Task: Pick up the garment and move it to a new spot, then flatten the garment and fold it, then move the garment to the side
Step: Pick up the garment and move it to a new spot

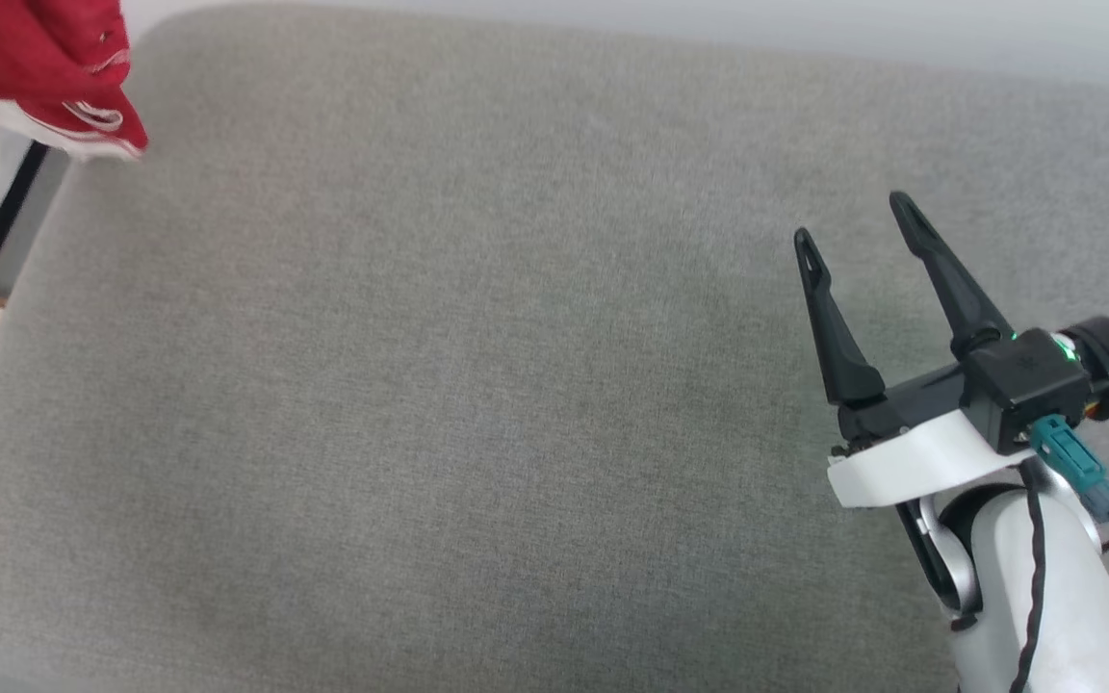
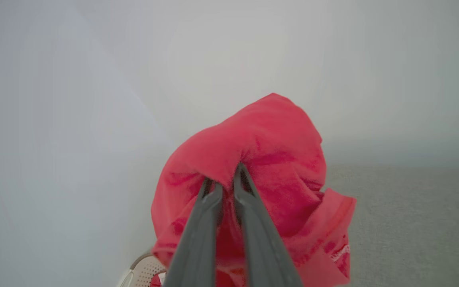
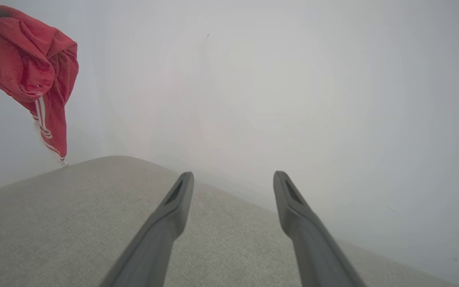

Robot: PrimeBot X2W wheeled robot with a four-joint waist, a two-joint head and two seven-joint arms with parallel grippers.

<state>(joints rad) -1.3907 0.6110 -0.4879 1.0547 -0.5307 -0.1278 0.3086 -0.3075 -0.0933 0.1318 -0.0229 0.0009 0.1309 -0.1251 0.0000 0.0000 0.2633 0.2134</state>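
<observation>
Stretching wide: grey fabric surface (image 1: 477,385); pale wall (image 3: 293,79) behind; garment (image 1: 35,58) hanging left.

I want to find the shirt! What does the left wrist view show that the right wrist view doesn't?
Left wrist view: the left hand pinched shut on a bunched fold of the red shirt. Right wrist view: the right hand open and holding nothing, above the grey cushion, with the shirt's striped trim dangling at upper left. Both: the red shirt, the grey cushion and a pale wall.
</observation>
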